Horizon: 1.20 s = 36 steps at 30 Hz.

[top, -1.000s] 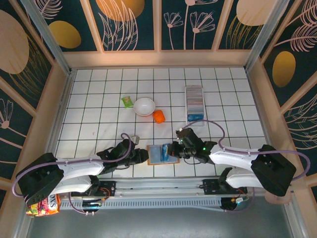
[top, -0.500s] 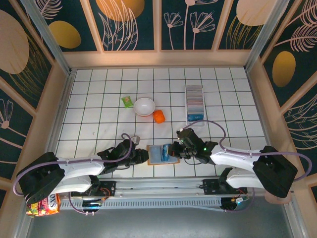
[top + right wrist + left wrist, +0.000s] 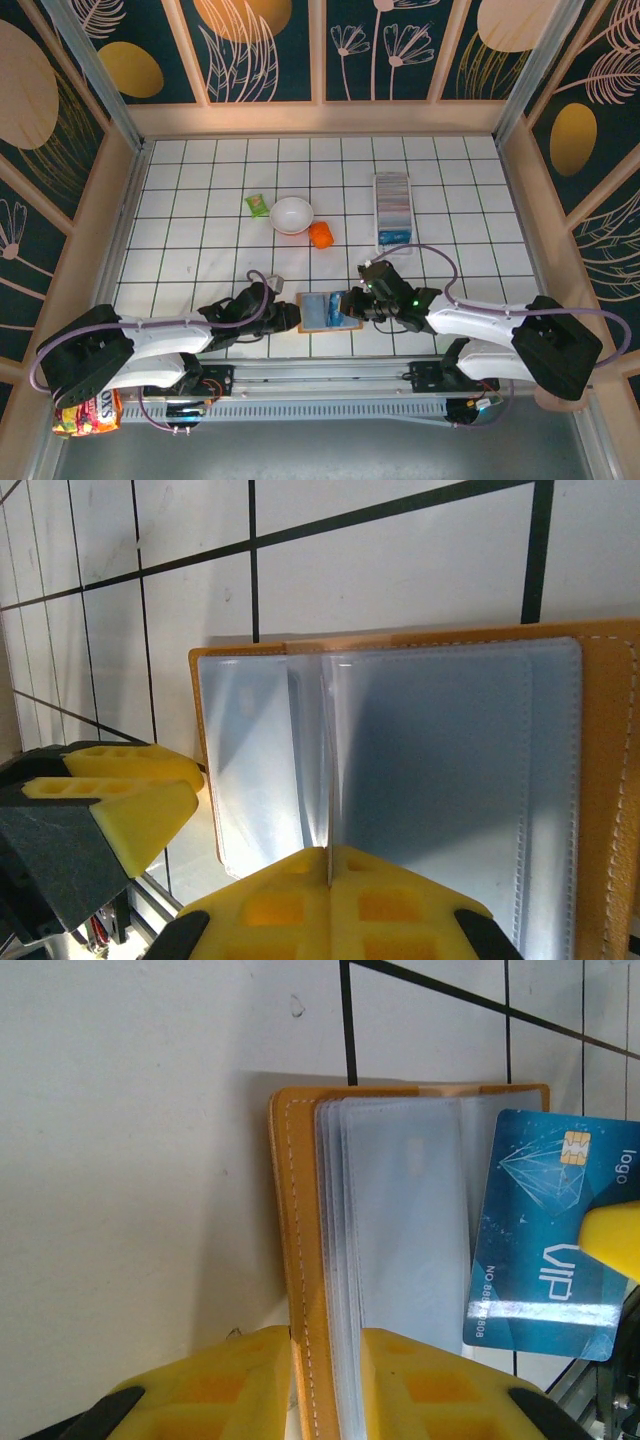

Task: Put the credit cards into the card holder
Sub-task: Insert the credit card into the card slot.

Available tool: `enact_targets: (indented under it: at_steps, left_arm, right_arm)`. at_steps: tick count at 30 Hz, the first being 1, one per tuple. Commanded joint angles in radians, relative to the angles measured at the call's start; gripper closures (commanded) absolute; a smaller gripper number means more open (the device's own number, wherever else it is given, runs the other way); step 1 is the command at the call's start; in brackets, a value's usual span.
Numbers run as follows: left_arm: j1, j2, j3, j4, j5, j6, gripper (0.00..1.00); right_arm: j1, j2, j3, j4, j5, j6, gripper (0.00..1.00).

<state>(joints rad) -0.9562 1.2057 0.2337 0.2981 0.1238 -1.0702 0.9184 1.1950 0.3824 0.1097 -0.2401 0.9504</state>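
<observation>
A tan-orange wallet [image 3: 318, 312] lies open near the table's front edge. My left gripper [image 3: 286, 316] is clamped part open on its left edge, pinching the cover and clear sleeves [image 3: 335, 1260] between yellow fingers [image 3: 230, 1385]. My right gripper [image 3: 352, 303] is shut on a blue credit card [image 3: 545, 1240], which it holds over the wallet's right side. In the right wrist view the card [image 3: 329, 780] appears edge-on, rising from the closed right gripper [image 3: 330, 865]. The long white card holder [image 3: 392, 205] stands at the back right with some cards in its slots.
A white bowl [image 3: 291, 214], a small orange object [image 3: 320, 235] and a green packet [image 3: 258, 204] sit mid-table, left of the card holder. A snack bag [image 3: 85, 412] lies off the table at the lower left. Wooden walls ring the tiled surface.
The left jaws have tightened slightly on the wallet's edge. Both arms otherwise stay where they were.
</observation>
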Motion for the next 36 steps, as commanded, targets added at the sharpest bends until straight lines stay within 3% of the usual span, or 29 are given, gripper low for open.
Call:
enact_targets:
  at_steps: [1,21,36]
  left_arm:
    - [-0.008,0.015,-0.004,0.032,0.011,-0.005,0.76]
    - [-0.011,0.077,-0.012,0.074,0.021,0.002,0.78]
    - [-0.013,0.04,-0.048,0.086,-0.004,-0.027,0.8]
  right_arm:
    - [0.012,0.017,-0.021,0.058,-0.017,0.024,1.0]
    - [0.01,0.035,-0.132,0.342,-0.046,0.194,1.0]
    - [0.005,-0.04,-0.197,0.378,0.001,0.22,1.0]
